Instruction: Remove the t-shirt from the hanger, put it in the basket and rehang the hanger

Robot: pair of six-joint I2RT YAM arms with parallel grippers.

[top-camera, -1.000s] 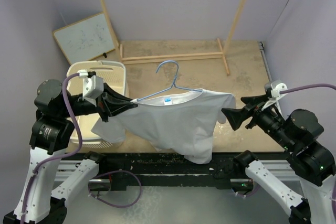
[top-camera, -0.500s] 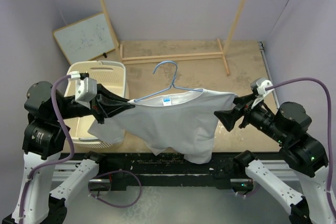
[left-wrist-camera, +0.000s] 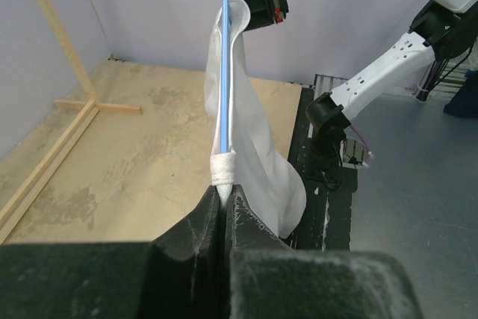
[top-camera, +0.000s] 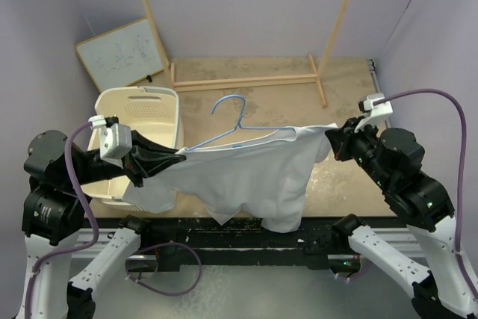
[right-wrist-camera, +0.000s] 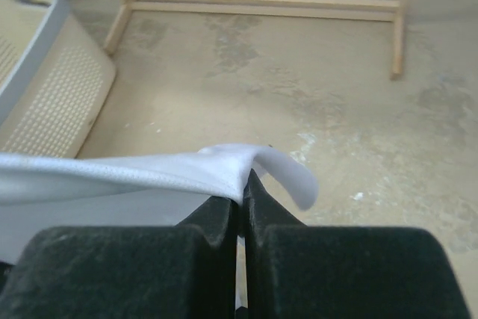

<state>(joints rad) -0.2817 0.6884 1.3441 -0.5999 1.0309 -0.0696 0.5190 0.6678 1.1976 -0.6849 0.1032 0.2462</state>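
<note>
**Task item, condition.** The t-shirt [top-camera: 250, 177] is plain white soft cloth. It is held in the air above the near edge of the desk [top-camera: 351, 87], stretched sideways between the two arms. Its upper edge is pulled into a nearly straight line. The body sags below that line in loose folds, and the lowest fold hangs at 6 o'clock over the black base rail.

**Hanger.** The hanger [top-camera: 228, 119] is thin light-blue wire. Its hook stands above the neck opening and points to 12 o'clock. One wire arm slopes down toward 8 o'clock into the cloth.

**Left gripper** [top-camera: 178, 158]. It is located at 9 o'clock of the shirt. The fingers are pressed together on a bunched roll of cloth where the blue wire ends. It cannot be determined whether the wire itself is also caught.

**Right gripper** [top-camera: 334, 140]. It is located at 2 o'clock of the shirt. The fingers are pressed together and pinch a folded edge of the cloth.

**Surroundings.** A cream laundry basket [top-camera: 142, 102] stands at 10 o'clock of the shirt. A wooden rack [top-camera: 246, 78] stands at 12 o'clock, and a whiteboard [top-camera: 123, 51] leans at 11 o'clock.
</note>
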